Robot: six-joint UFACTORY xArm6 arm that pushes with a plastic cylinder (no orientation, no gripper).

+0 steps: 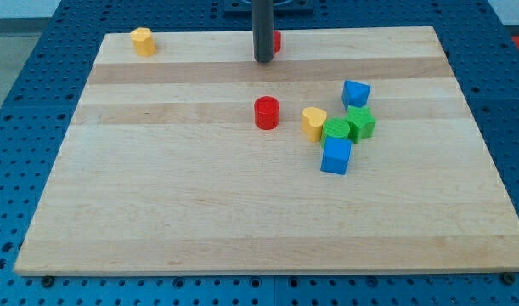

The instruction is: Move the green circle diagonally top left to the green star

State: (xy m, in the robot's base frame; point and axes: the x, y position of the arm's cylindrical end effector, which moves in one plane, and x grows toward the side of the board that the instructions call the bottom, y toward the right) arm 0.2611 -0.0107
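Note:
The green circle (335,130) lies right of the board's middle, touching the green star (361,123) on its right. A yellow heart (313,121) touches the circle's left side. A blue cube (336,156) sits just below the circle. A blue block (356,93) lies just above the star. My tip (263,59) stands near the view's top centre, well up and to the left of the green circle and apart from that cluster.
A red cylinder (267,113) stands left of the yellow heart. A second red block (276,40) is partly hidden behind the rod at the top. A yellow block (142,41) lies at the top left corner. The wooden board (200,212) rests on a blue pegboard.

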